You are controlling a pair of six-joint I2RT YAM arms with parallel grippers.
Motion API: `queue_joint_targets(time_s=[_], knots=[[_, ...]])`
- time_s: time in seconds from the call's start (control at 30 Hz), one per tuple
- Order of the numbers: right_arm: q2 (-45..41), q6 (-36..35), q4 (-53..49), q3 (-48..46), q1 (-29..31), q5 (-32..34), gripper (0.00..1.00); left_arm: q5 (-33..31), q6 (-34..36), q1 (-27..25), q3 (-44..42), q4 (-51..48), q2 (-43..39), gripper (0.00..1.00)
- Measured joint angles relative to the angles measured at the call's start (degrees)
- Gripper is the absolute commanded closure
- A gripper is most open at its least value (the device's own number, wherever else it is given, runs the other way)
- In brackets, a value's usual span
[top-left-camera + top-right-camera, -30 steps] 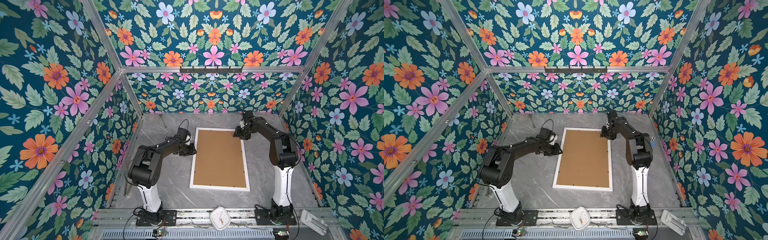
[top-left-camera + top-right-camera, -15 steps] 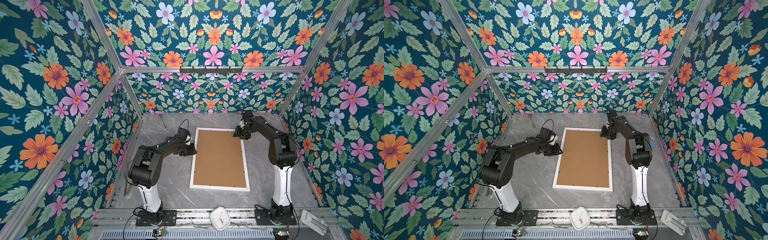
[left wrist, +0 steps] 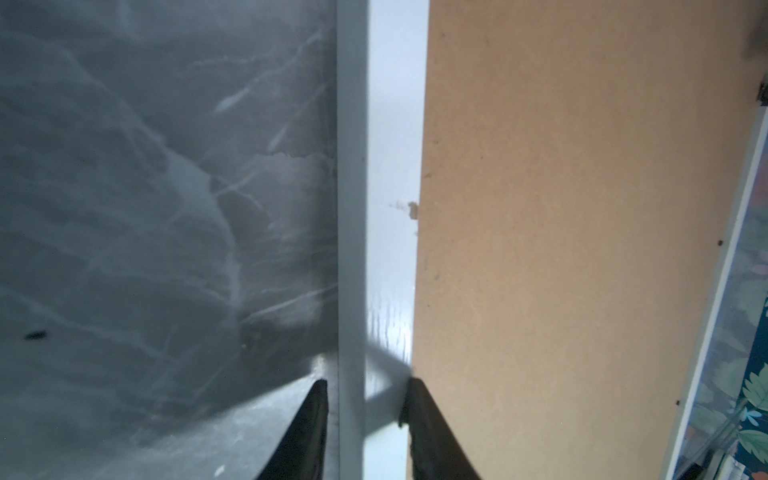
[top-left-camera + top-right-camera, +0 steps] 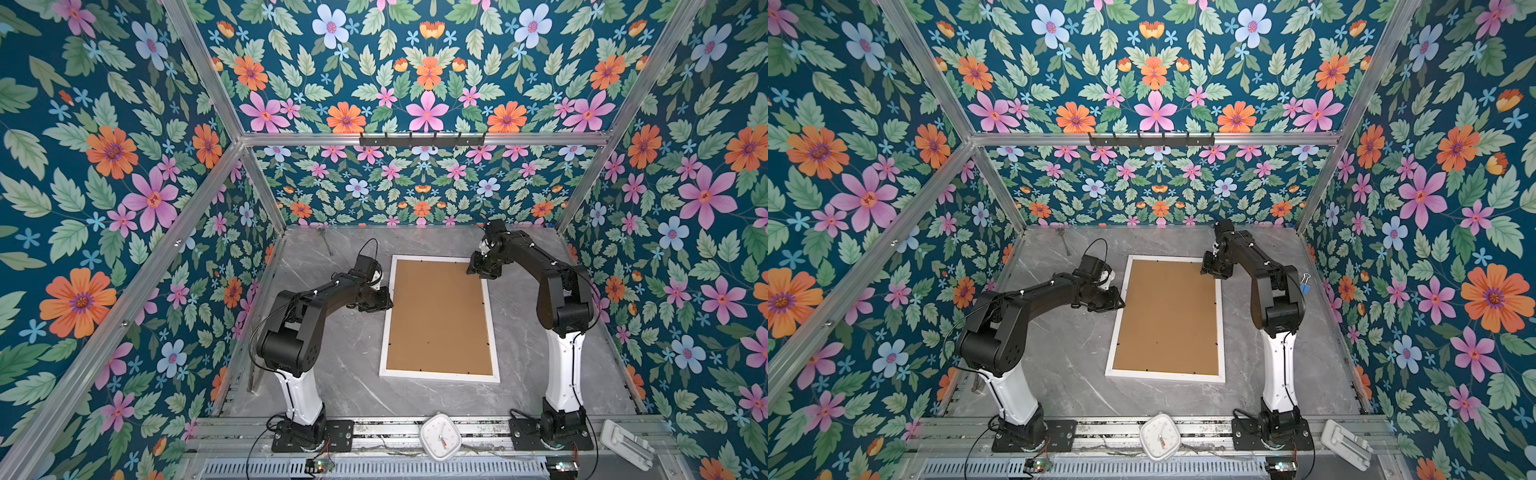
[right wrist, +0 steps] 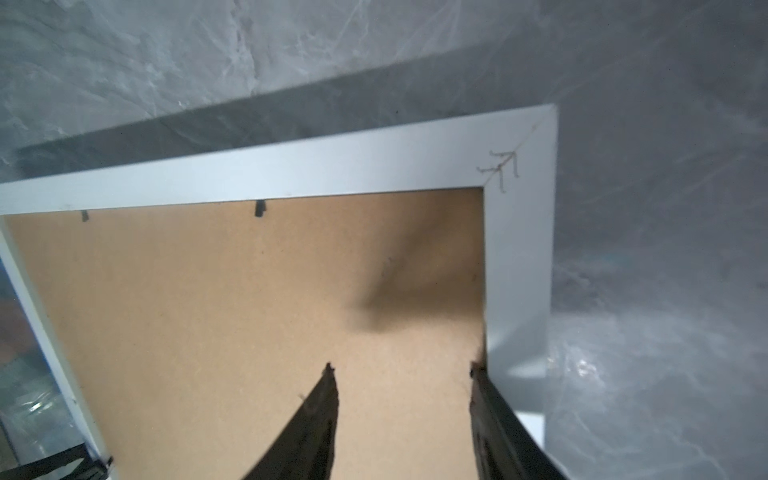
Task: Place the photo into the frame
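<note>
Frame (image 4: 436,375) lies flat on marble table (image 4: 340,374); floral walls (image 4: 415,195).

Frame (image 4: 438,376) with brown backing board (image 4: 438,320) filling the middle of the grey table (image 4: 332,374), left gripper (image 3: 365,386) astride its left rail, right gripper (image 5: 403,374) over its far right corner, bare lanes left, right and near, metal utensil (image 4: 328,246) far left, blue clip (image 4: 1305,281) by the right wall.

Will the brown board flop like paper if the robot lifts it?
Probably not: the brown board lies flat with straight edges, so it looks stiff. It looks thin, so likely light. Black clips on the frame may hold it back.
</note>
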Motion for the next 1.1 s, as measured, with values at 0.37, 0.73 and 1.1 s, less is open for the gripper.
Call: queue_joint_targets(time_s=[0.37, 0.73, 1.1], knots=[[-7.48, -0.09, 4.15, -4.24, -0.02, -2.6, 0.48, -0.9, -0.07, -1.38, 3.13, -2.38, 2.71, 0.71], [-14.75, 0.31, 6.01, -9.29, -0.02, -3.74, 0.48, -4.17, -0.35, -2.1, 5.05, -5.73, 1.92, 0.66], [-23.15, 1.57, 7.65, -19.56, 0.02, -5.79, 0.47, -2.91, -1.92, -1.97, -0.96, -6.88, -7.21, 0.58]])
